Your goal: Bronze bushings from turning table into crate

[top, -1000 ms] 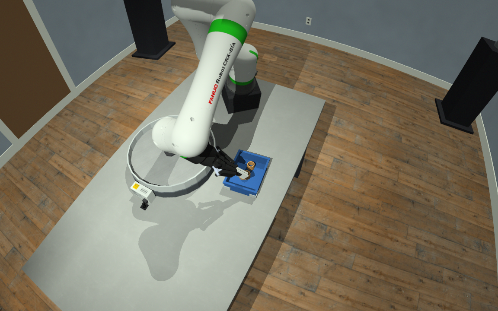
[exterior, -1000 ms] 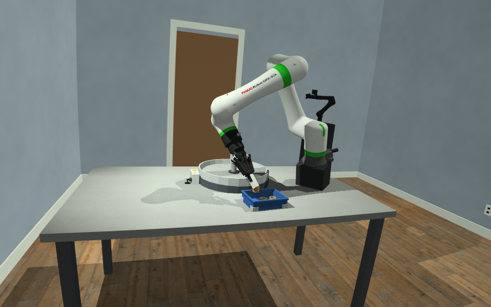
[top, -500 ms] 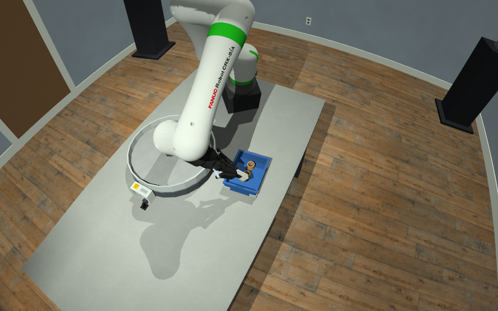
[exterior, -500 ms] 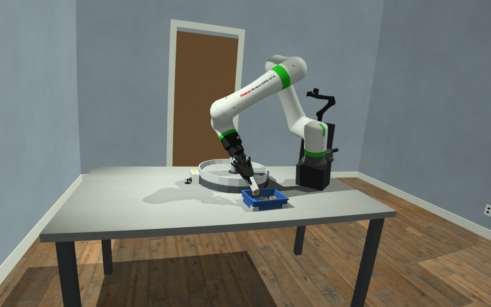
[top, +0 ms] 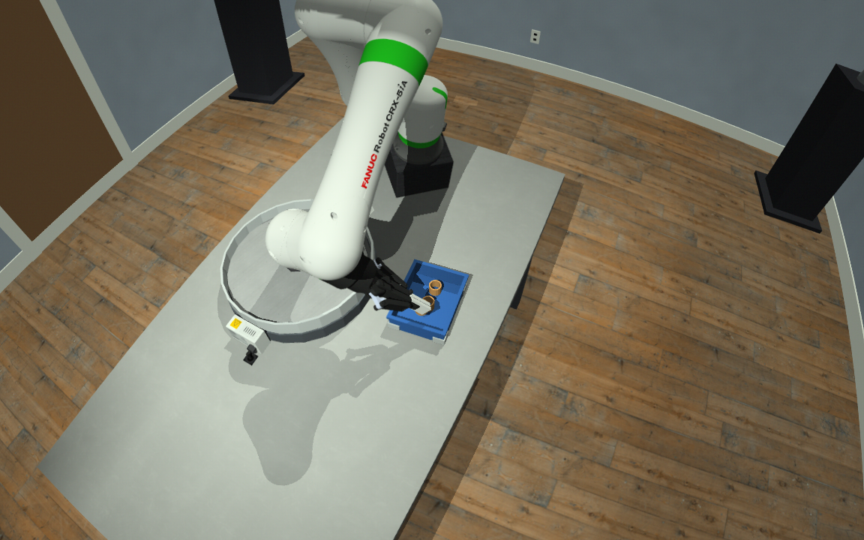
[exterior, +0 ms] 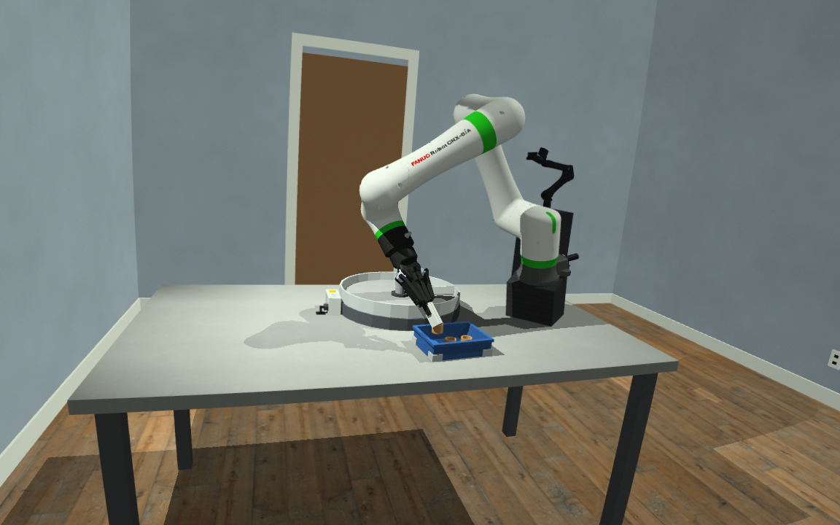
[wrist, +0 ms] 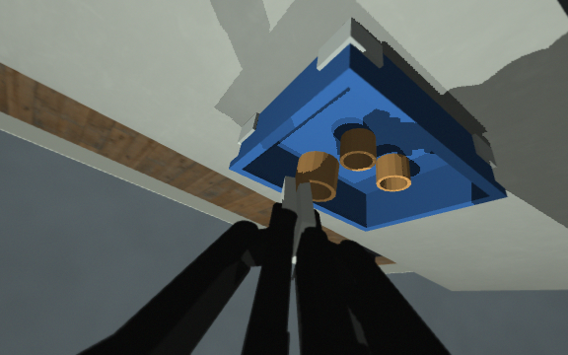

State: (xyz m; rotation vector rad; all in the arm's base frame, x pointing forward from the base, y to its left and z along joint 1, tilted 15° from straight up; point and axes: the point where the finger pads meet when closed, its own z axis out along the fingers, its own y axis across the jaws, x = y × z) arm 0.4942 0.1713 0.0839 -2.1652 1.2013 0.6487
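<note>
Claw (wrist: 300, 193) pinching bronze bushing's wall (wrist: 318, 176), grip point hidden.

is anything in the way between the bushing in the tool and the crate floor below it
Nothing visible is. The held bronze bushing, pinched by its wall in the tool, hangs inside the crate; two other bushings stand close beside.

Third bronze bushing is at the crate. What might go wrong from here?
1. The end effector pinches only the wall of the bushing, which hangs tilted; on release it may tip or roll.
2. It hangs near the crate wall and may catch the rim.
3. It may knock the two bushings beside it.
</note>
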